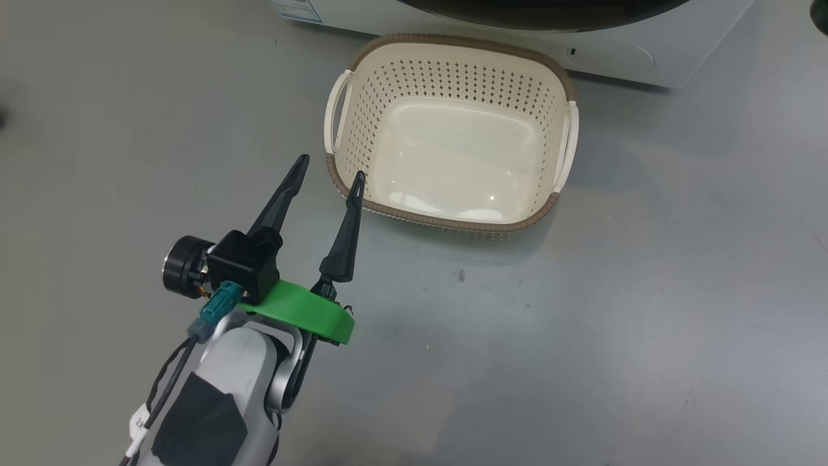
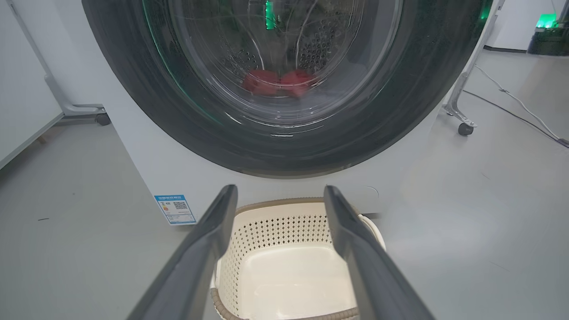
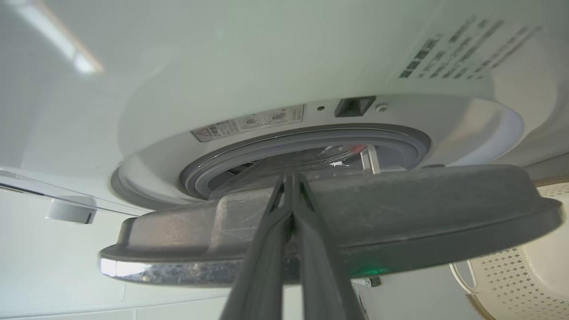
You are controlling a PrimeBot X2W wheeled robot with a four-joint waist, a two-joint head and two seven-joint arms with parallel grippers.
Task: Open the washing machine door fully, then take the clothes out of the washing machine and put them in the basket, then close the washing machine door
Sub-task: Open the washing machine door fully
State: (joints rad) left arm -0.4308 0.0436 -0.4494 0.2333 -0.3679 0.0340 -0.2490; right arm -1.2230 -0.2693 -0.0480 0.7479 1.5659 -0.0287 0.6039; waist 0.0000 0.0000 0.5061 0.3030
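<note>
Lower left in the head view: a pale grey forearm [image 1: 234,362] patched with black tape [image 1: 200,421], a bright green bracket [image 1: 304,310], a black camera block [image 1: 242,262], a teal plug [image 1: 217,310] on a black cable [image 1: 171,377], and two long, tapering dark fingers [image 1: 279,204].

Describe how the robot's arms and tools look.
The left tool has two long, black, tapering fingers on a green bracket, with a black camera block and teal connector. Its forearm is pale grey with a black patch and a black cable. The right tool has matching dark grey fingers.
</note>
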